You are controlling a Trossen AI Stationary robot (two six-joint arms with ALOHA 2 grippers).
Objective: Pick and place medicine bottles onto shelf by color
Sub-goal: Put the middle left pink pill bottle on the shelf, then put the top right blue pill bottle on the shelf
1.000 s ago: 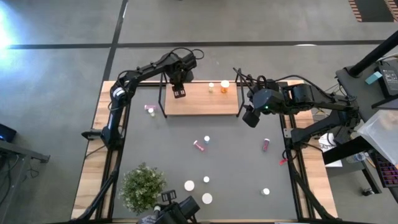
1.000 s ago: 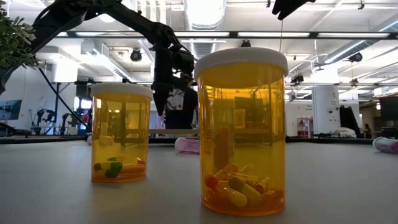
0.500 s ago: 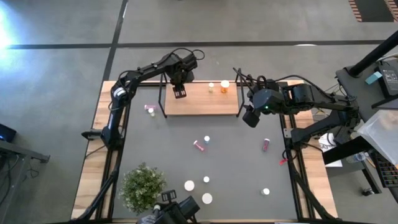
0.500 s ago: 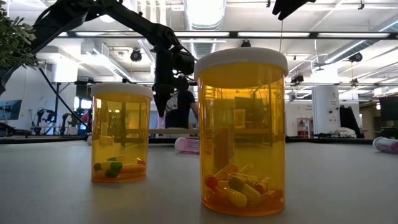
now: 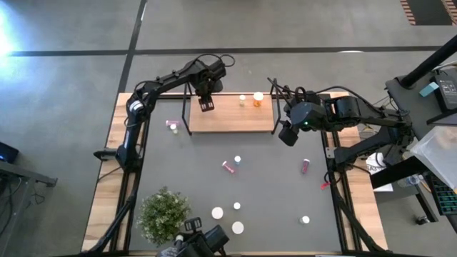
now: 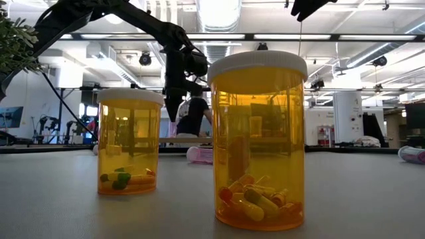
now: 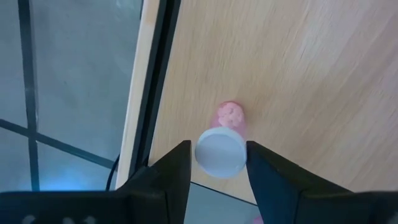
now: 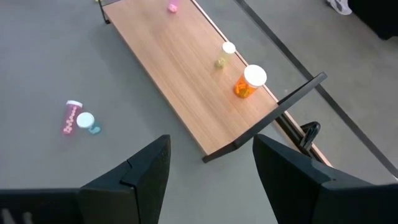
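Risk: left gripper (image 7: 217, 163), fingers parted around the small pink white-capped bottle (image 7: 224, 146) standing at the light wooden shelf's (image 5: 232, 114) left end, could topple it when lifting

A pink bottle (image 7: 225, 140) with a white cap stands upright on the light wooden shelf (image 5: 232, 114), near its left end, between the fingers of my left tool (image 7: 217, 168). An orange bottle (image 5: 258, 98) and a smaller pale one (image 5: 243, 100) stand toward its right end.
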